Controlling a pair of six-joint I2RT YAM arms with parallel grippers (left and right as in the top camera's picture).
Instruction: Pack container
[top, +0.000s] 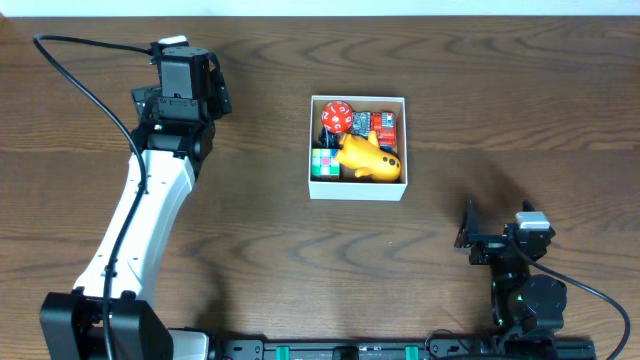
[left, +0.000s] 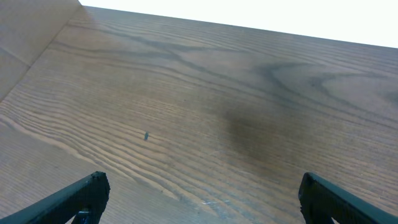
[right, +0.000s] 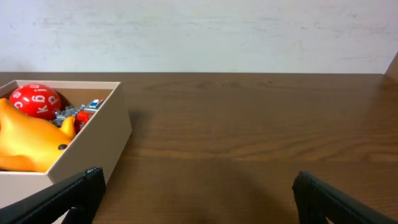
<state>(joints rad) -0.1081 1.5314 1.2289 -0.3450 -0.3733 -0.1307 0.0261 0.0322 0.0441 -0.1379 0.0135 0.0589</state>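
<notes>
The container (top: 357, 190) is a small white-walled box at the table's middle, holding a yellow duck-like toy (top: 368, 158), a red numbered ball (top: 337, 117), a colour cube (top: 325, 163) and a red toy (top: 383, 128). In the right wrist view the container (right: 99, 140) lies left of my fingers, and the red ball (right: 35, 101) and yellow toy (right: 28, 140) show over its rim. My right gripper (top: 497, 238) (right: 199, 199) stands open and empty near the front right. My left gripper (top: 188, 65) (left: 202, 199) is open over bare wood at the far left.
The wooden table (top: 500, 110) runs past the container on all sides. The far table edge (left: 249, 26) shows in the left wrist view. A black cable (top: 90, 90) loops from the left arm.
</notes>
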